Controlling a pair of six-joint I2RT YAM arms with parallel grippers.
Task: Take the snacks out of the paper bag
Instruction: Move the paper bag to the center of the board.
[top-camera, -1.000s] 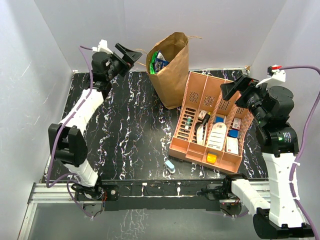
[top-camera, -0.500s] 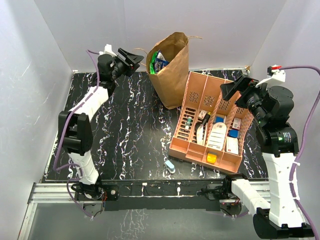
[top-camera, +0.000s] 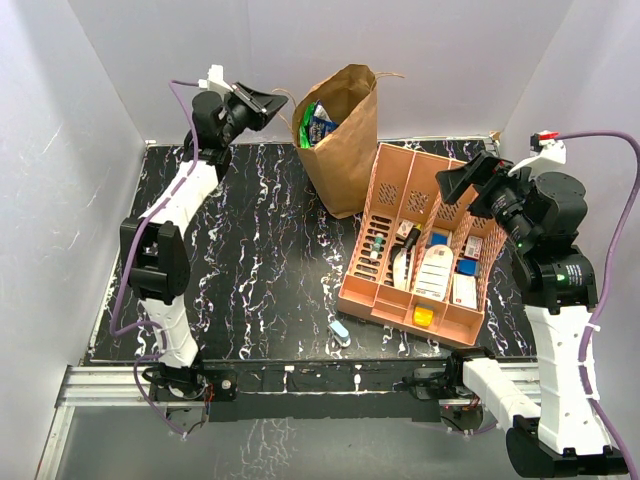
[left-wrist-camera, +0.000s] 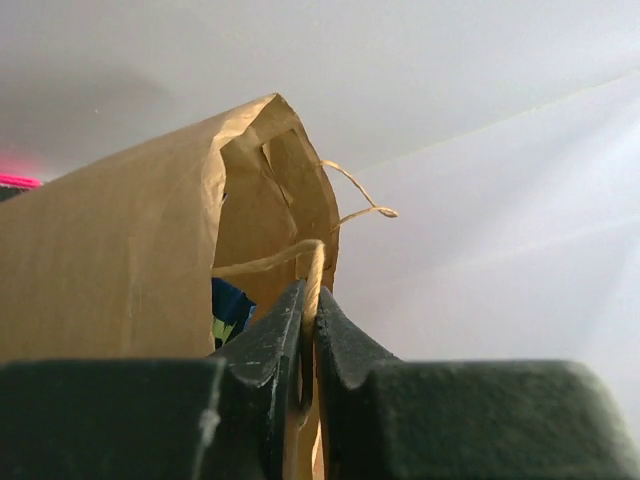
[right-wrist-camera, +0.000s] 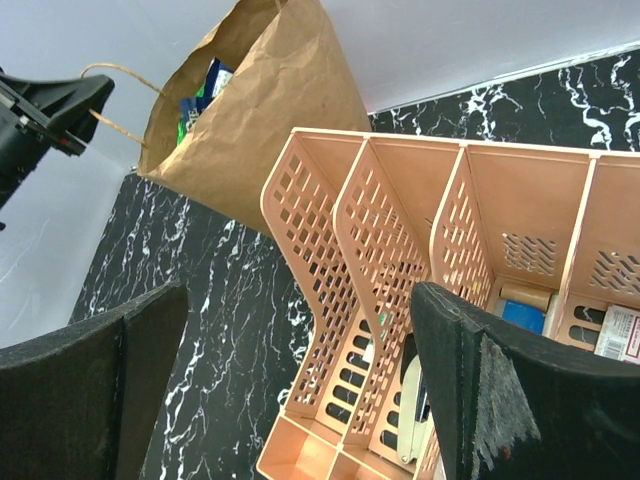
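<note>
The brown paper bag (top-camera: 347, 145) stands upright at the back of the table, its mouth facing left. Green and blue snacks (top-camera: 318, 122) show inside the mouth. My left gripper (top-camera: 264, 100) is raised just left of the bag and is shut on the bag's twisted paper handle (left-wrist-camera: 318, 262); in the left wrist view (left-wrist-camera: 310, 300) both jaws pinch the cord, with a blue snack (left-wrist-camera: 232, 305) behind. My right gripper (top-camera: 462, 183) hangs open over the orange tray, holding nothing. In the right wrist view (right-wrist-camera: 300, 380) the bag (right-wrist-camera: 270, 110) lies ahead of it.
An orange slotted tray (top-camera: 386, 205) with small white, blue and yellow items lies right of the bag, touching its base. A pale-blue capsule (top-camera: 340, 332) rests near the front edge. White walls close in at the back and sides.
My left gripper has moved right to the bag's handle and shut on it. The right arm has barely moved.
</note>
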